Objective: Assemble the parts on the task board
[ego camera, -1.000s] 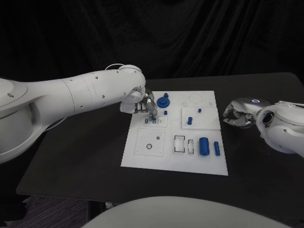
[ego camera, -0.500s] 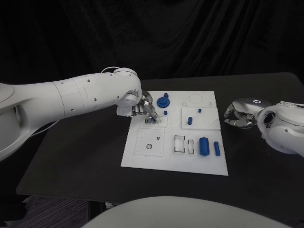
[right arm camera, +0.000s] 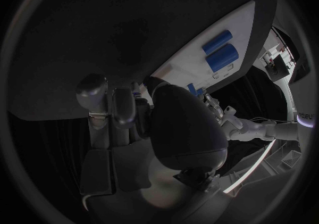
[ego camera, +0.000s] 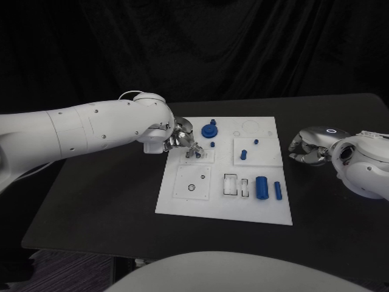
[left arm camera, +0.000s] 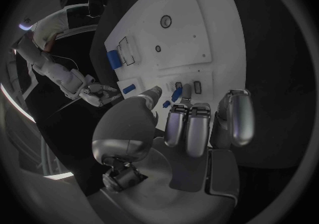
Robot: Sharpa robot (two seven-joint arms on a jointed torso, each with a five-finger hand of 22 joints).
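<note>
1. Head view: left hand [ego camera: 182, 141] hovers over the task board's [ego camera: 194, 204] far-left corner, fingers apart, holding nothing, just above small blue parts [ego camera: 200, 155].
2. Right hand [ego camera: 305, 152], fingers curled on nothing, hovers over the counter [ego camera: 98, 201] off the board's right edge.
3. Risk: the left hand's fingertips could knock a peg askew.

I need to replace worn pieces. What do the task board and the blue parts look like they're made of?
Task board: likely matte white plastic, flat and glare-free. Blue parts: probably moulded or printed plastic, uniform colour with a soft sheen. Neither can be confirmed.
</note>
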